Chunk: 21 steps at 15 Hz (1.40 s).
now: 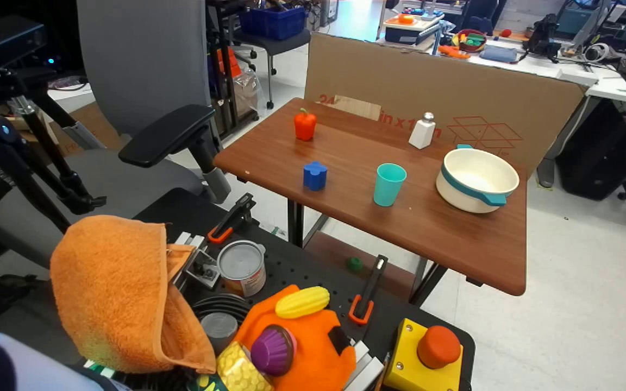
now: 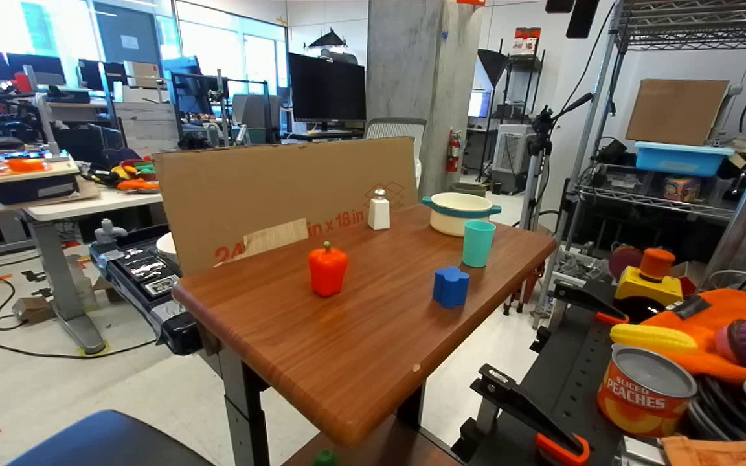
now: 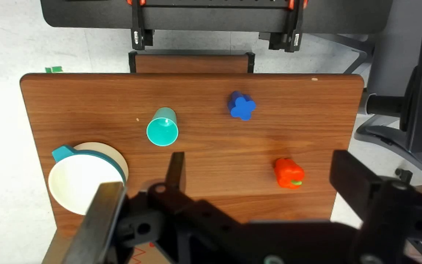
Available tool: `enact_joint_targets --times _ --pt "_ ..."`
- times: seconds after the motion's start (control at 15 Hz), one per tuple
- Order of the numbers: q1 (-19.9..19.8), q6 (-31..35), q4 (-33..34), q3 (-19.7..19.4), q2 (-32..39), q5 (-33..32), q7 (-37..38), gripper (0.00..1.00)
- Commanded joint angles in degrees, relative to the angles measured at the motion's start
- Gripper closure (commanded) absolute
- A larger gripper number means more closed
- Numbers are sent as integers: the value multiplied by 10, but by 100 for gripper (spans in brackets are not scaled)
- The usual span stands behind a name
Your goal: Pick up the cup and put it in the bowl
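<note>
The small teal cup stands upright on the brown table; it also shows in an exterior view and in the wrist view. The bowl, cream with a teal band and handles, stands beside it near a table end; it also shows in an exterior view and at the left of the wrist view. My gripper is wide open and empty, high above the table. Its left finger shows just below the cup in the wrist view. The gripper is out of one exterior view and just shows at the top edge of the other.
On the table stand an orange-red pepper, a blue flower-shaped block and a white shaker. A cardboard panel stands along the far edge. A black bench with clamps, a can and toys faces the near edge.
</note>
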Motion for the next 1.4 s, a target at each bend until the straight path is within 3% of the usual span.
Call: enact_joint_targets --times 0.0,0.47,1.0,1.33 --pt "-2 -1 1 2 0 1 -1 0" --pt "-28 50 35 13 95 -43 54 0" --pt "-44 138 106 12 285 -96 147 0" --pt "-37 134 157 3 385 -111 151 0"
